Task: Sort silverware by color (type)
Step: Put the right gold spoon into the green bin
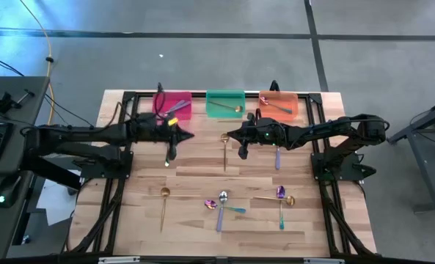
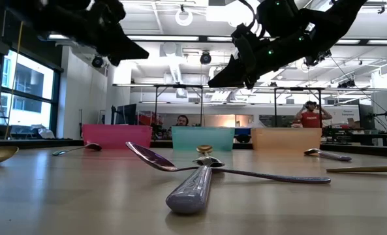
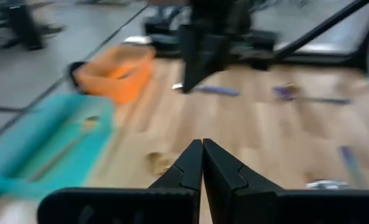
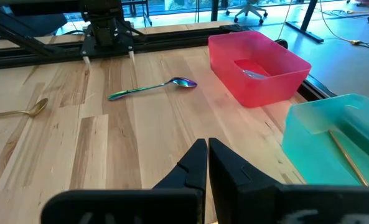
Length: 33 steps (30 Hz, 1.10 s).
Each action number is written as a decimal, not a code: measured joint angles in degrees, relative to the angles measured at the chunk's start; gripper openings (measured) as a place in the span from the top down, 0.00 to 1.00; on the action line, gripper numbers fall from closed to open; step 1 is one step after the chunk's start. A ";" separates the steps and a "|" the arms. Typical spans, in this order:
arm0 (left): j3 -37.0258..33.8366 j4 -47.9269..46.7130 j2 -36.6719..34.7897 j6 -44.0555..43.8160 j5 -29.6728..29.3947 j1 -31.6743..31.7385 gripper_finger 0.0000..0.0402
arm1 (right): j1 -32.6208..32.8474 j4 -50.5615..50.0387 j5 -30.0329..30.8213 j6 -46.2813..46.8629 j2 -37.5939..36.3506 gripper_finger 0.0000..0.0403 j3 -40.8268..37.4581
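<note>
Both grippers hang above the table's middle, shut and empty. My left gripper (image 1: pixel 171 154) (image 3: pixel 202 142) is in front of the pink bin (image 1: pixel 173 105). My right gripper (image 1: pixel 242 152) (image 4: pixel 207 142) is in front of the green bin (image 1: pixel 225 103). A gold spoon (image 1: pixel 225 150) lies flat between them. An iridescent spoon (image 4: pixel 153 88) lies on the wood near the pink bin. A lavender spoon (image 1: pixel 278 158) lies right of my right gripper. Several more spoons lie near the table's near edge: a gold spoon (image 1: pixel 164 205), a crossed pair (image 1: pixel 221 207) and another crossed pair (image 1: pixel 281 199).
Pink, green and orange (image 1: pixel 279 105) bins stand in a row along the far edge, each with at least one spoon inside. Black frame rails run along the table's sides. Bare wood lies between the grippers and the near spoons. People show in the room far behind.
</note>
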 joint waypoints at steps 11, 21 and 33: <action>-17.38 25.76 0.05 -9.12 -4.83 -8.07 1.00 | 0.02 0.02 0.00 0.00 0.00 1.00 0.00; -18.38 25.73 0.05 -7.84 -7.59 -9.01 1.00 | 0.15 0.33 0.00 2.17 0.00 1.00 0.00; -23.71 30.69 0.04 -7.38 -9.87 -8.97 1.00 | 0.06 -4.30 0.12 6.61 0.00 1.00 3.35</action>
